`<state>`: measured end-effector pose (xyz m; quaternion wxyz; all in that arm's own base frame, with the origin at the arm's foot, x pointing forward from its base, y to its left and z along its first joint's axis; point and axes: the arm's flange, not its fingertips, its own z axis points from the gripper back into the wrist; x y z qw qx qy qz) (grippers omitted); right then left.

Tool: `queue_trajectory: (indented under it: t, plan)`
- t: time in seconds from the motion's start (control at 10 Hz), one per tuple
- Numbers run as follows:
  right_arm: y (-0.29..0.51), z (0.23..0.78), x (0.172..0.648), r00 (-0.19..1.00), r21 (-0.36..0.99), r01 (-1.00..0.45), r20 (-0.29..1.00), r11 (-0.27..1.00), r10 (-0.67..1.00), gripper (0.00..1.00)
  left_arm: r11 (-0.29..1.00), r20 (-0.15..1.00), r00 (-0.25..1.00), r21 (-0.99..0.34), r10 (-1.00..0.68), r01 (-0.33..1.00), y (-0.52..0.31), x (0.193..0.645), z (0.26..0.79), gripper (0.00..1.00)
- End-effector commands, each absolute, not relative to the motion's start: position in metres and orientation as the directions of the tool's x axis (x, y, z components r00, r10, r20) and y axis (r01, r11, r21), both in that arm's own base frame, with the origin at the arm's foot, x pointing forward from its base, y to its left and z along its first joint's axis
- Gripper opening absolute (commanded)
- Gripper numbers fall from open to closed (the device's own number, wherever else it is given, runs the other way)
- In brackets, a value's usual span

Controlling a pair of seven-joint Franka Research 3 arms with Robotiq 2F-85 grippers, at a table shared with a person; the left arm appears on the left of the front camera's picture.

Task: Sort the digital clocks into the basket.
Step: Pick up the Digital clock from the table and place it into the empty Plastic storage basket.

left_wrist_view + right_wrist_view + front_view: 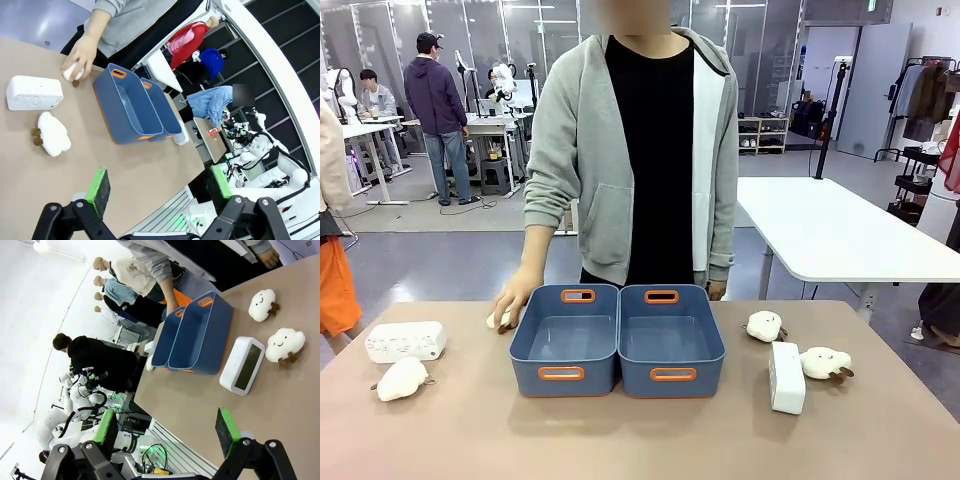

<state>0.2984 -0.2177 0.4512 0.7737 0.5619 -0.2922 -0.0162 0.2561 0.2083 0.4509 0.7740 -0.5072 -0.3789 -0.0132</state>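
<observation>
Two identical blue baskets stand side by side mid-table, the left basket (565, 340) (131, 106) and the right basket (672, 340) (200, 335), and both are empty. One white digital clock (405, 341) (34, 93) lies at the table's left. The other digital clock (787, 377) (243, 365) lies right of the baskets, its grey-green display showing in the right wrist view. My left gripper (159, 185) hangs open above the table's near left, with nothing between its fingers. Well back from the right clock, my right gripper (167, 429) is open and empty.
Cream plush toys lie around: one (402, 379) (52, 140) by the left clock, two (764, 326) (825, 363) near the right clock. The person's hand (515, 298) (80, 52) rests on another plush (500, 320) beside the left basket.
</observation>
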Motion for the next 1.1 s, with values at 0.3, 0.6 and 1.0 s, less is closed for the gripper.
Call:
queue_trajectory:
  t: [0.3, 0.6, 1.0]
  plan:
    - [-0.217, 0.453, 0.298, 0.829, 0.879, -0.306, 0.435, 0.365, -0.351, 1.00, 0.469, 0.613, 0.697, -0.772, 0.371, 0.429, 0.211, 0.256, 0.452, 1.00]
    - [-0.217, 0.453, 0.298, 0.829, 0.879, -0.306, 0.435, 0.365, -0.351, 1.00, 0.469, 0.613, 0.697, -0.772, 0.371, 0.429, 0.211, 0.256, 0.452, 1.00]
    - [-0.111, 0.483, 0.349, 0.918, 0.730, -0.028, 0.289, 0.683, -0.271, 1.00, 0.469, 0.613, 0.697, -0.772, 0.371, 0.429, 0.211, 0.256, 0.452, 1.00]
